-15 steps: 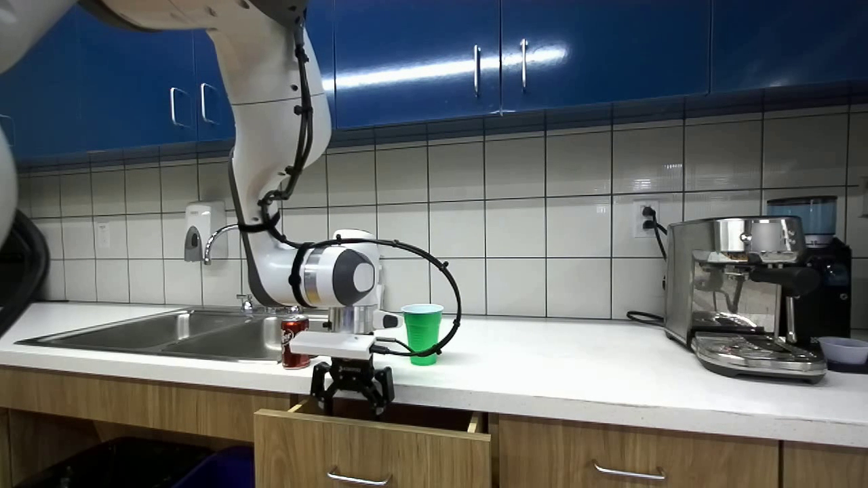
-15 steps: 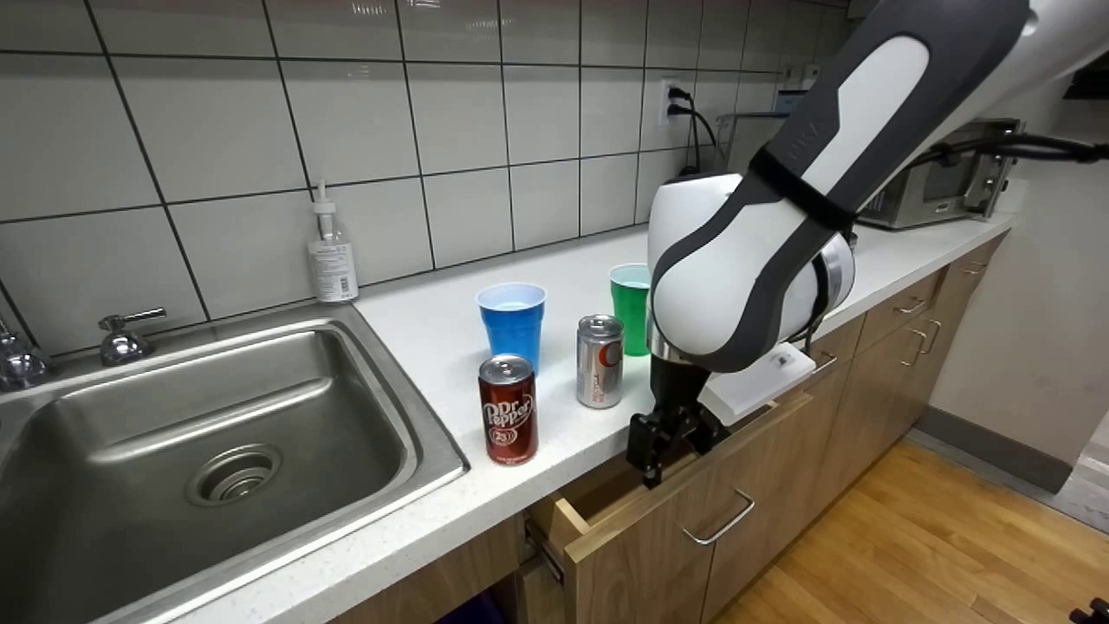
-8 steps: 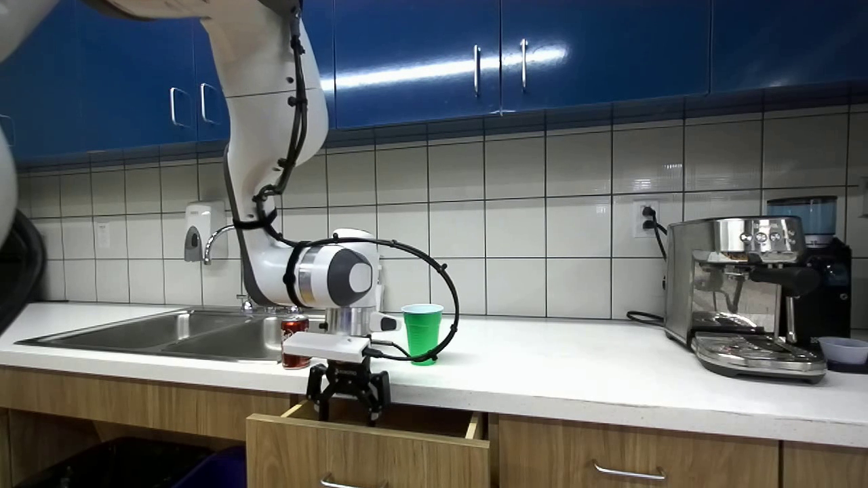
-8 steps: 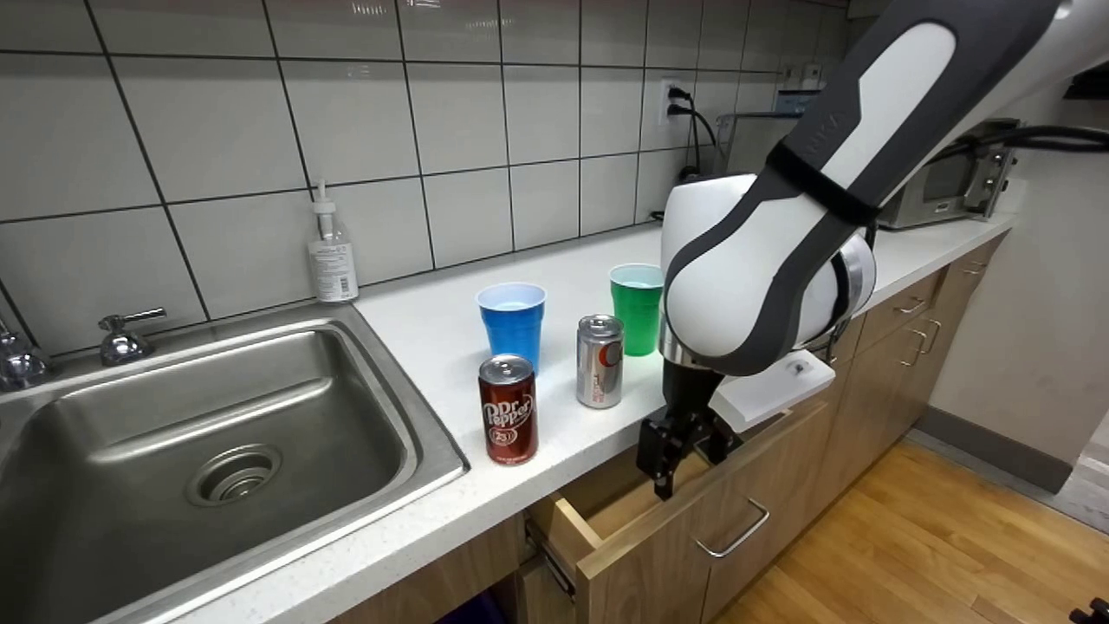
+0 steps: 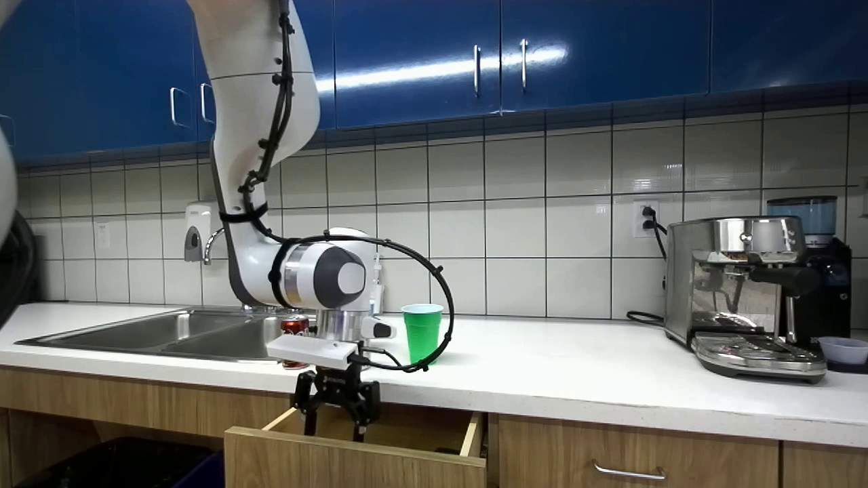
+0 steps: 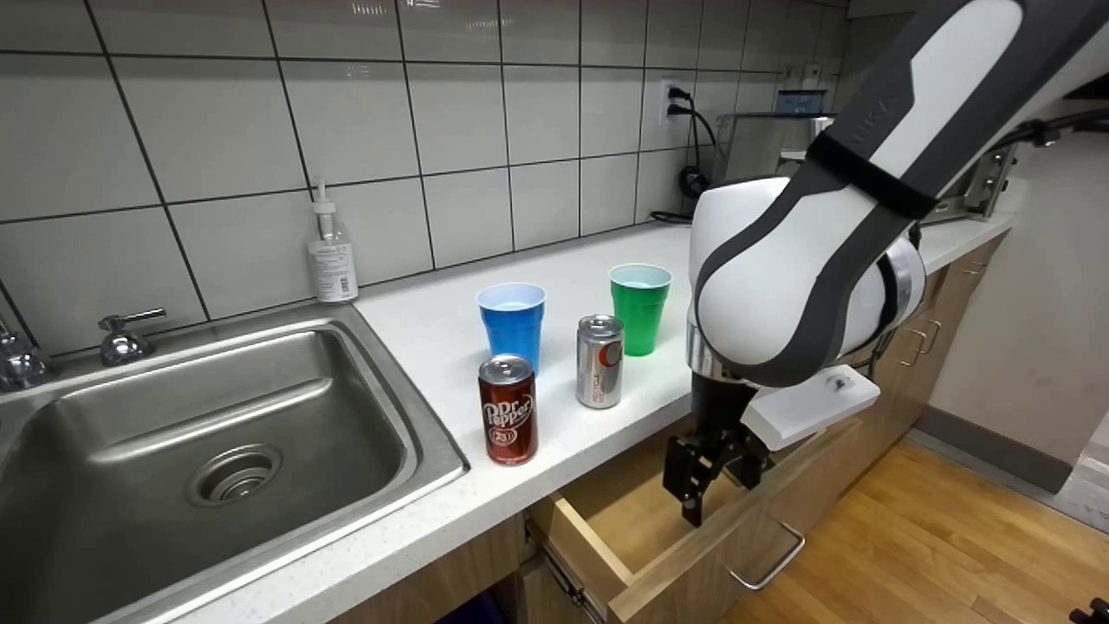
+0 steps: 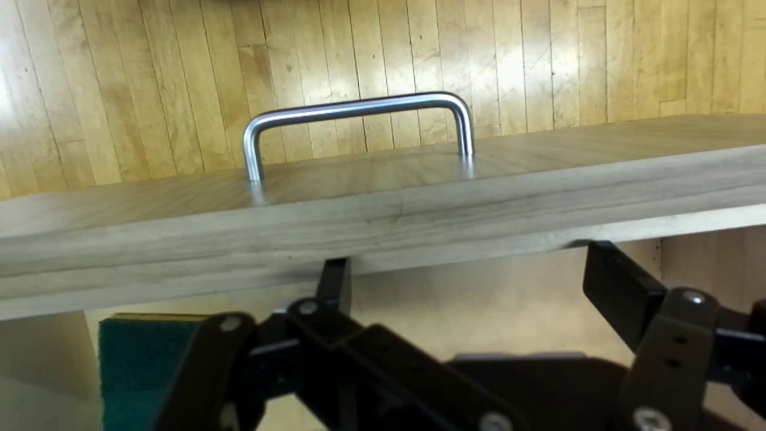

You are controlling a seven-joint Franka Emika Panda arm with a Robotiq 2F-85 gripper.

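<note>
Your claw reaches down into the drawer, its fingers wide apart with nothing between them, the tips right behind the inner face of the front; you cannot tell whether they press on it. The drawer stands pulled out beneath the front edge of the counter, with a green sponge in a front corner and a handle on its outer face. It looks like stiff wood, probably light to move on its slide; the top of the front, near the middle, should give you the surest hold, since bearing on one end may skew it. The handle seems firm too, though smooth metal may slip. Above, near the counter's front edge, you have the silver can and, just beside the corner of the sink, the red can. Set back from that edge stand the green cup and blue cup; the soap bottle is by the back edge.
</note>
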